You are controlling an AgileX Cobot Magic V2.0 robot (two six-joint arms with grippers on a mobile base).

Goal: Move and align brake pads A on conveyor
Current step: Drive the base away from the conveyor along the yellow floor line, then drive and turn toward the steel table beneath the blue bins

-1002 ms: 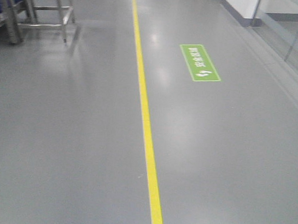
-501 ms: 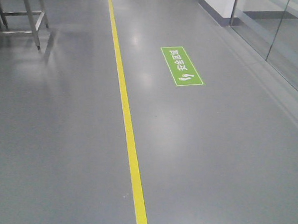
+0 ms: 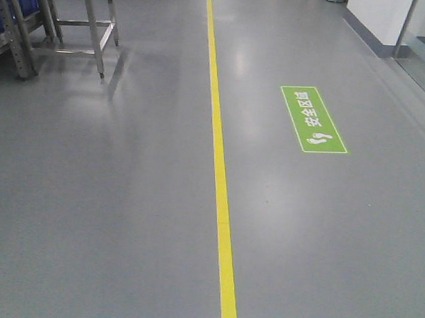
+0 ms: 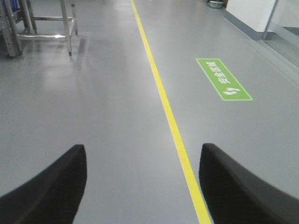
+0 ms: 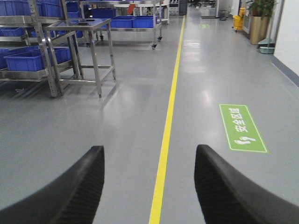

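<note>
Bottom edges crop the left fingers (image 4: 49, 189) and right fingers (image 5: 65, 189)

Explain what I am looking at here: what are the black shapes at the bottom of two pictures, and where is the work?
This is a two-armed robot on a wheeled base. One camera looks forward from its body, and the other two sit on its wrists. The black shapes are gripper fingers. The left gripper and the right gripper both stand open and hold nothing. All three views show a grey floor with a yellow line and a green floor sign. The right wrist view also shows a steel table and racks with blue bins. No brake pads or conveyor appear in any picture, so the work is out of view.
</note>
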